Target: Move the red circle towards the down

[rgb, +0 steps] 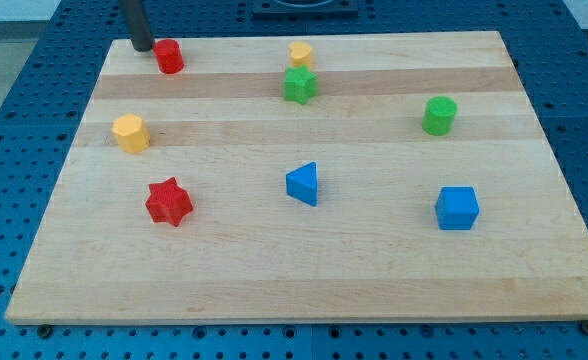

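The red circle is a short red cylinder near the top left corner of the wooden board. My tip is at the view's top left, just left of the red circle, with a narrow gap or light contact that I cannot tell apart. The rod rises out of the top of the view.
A yellow hexagon-like block sits at the left, a red star below it. A yellow block and a green star are at top centre. A blue triangle is at the centre; a green cylinder and a blue cube lie further right.
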